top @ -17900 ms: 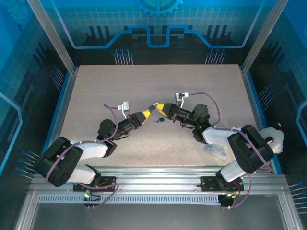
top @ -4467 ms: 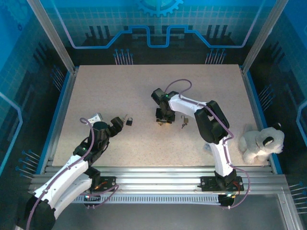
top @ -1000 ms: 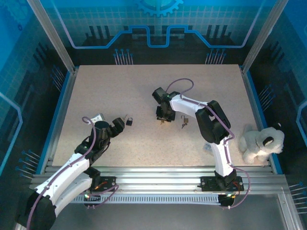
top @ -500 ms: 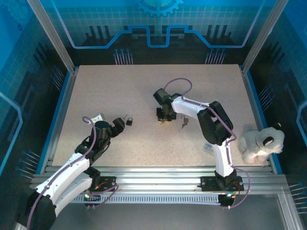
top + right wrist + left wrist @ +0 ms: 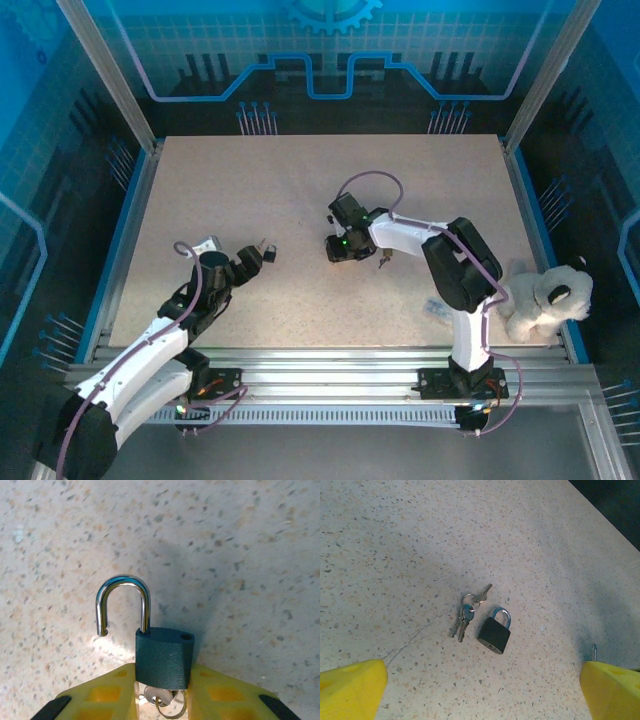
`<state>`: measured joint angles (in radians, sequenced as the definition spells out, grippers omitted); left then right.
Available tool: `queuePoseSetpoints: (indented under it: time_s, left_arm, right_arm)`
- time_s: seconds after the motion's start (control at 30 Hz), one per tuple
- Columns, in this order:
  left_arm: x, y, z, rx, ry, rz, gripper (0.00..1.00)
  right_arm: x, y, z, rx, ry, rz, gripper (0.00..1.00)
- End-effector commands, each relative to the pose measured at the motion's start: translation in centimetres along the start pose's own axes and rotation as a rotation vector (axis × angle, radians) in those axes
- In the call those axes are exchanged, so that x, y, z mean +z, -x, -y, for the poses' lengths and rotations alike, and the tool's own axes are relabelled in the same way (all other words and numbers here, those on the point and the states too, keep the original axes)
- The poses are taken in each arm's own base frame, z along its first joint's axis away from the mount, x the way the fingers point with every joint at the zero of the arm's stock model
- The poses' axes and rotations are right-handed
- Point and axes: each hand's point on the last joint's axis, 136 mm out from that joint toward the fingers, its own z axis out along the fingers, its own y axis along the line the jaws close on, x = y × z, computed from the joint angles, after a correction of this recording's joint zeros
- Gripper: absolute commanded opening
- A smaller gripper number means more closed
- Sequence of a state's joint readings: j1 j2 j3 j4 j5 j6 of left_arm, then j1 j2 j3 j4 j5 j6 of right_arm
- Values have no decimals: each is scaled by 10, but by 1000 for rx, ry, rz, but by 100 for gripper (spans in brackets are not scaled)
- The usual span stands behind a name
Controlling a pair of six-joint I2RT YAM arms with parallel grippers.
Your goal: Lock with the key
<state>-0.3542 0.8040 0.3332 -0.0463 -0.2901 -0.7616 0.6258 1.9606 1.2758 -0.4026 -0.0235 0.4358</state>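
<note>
In the right wrist view my right gripper (image 5: 162, 680) is shut on a dark green padlock (image 5: 162, 657), a yellow finger on each side of its body. Its steel shackle (image 5: 122, 600) stands open, the free end swung left of the body. A silver key (image 5: 159, 698) with a ring sits in the padlock's underside, between the fingers. From above, the right gripper (image 5: 338, 248) is low over mid-table. My left gripper (image 5: 482, 690) is open above a black padlock (image 5: 494, 634) with a closed shackle, and a key bunch (image 5: 466, 612) lies beside it.
A small brass padlock with a key (image 5: 383, 259) lies just right of the right gripper. A white plush dog (image 5: 545, 295) sits at the table's right edge, and a clear plastic piece (image 5: 437, 310) lies near the right arm's base. Blue rails border the table (image 5: 300, 180).
In the last few seconds the right arm's wrist and forearm have swung a little right and toward the near edge, with the gripper staying at about the same spot. The left arm has not moved in that time.
</note>
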Motion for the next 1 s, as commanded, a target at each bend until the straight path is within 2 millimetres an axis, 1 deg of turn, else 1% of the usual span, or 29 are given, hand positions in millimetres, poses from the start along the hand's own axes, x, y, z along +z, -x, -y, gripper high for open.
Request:
queuePoseSetpoints:
  time_s: [0.0, 0.13, 0.23, 0.37, 0.53, 0.7, 0.8, 0.97]
  left_arm:
    - [4, -2, 6, -36, -35, -12, 99]
    - [10, -3, 16, -78, -57, -43, 99]
    - [15, -4, 25, -117, -67, -76, 99]
    - [23, -4, 41, -163, -97, -116, 99]
    - [34, -3, 64, -204, -146, -155, 99]
    - [45, -7, 85, -205, -167, -193, 97]
    - [50, -11, 98, -191, -178, -209, 95]
    - [58, -22, 120, -149, -192, -248, 92]
  right_arm:
    - [-17, 12, -19, -61, 104, 62, 26]
    - [-24, 14, -31, -76, 165, 88, 26]
    - [-29, 15, -36, -90, 187, 98, 26]
    - [-34, 13, -43, -113, 210, 107, 26]
    - [-36, 9, -47, -124, 217, 107, 26]
    - [-39, 6, -51, -131, 231, 109, 26]
    - [-40, 5, -54, -142, 234, 109, 26]
    - [-44, 4, -60, -159, 246, 116, 25]
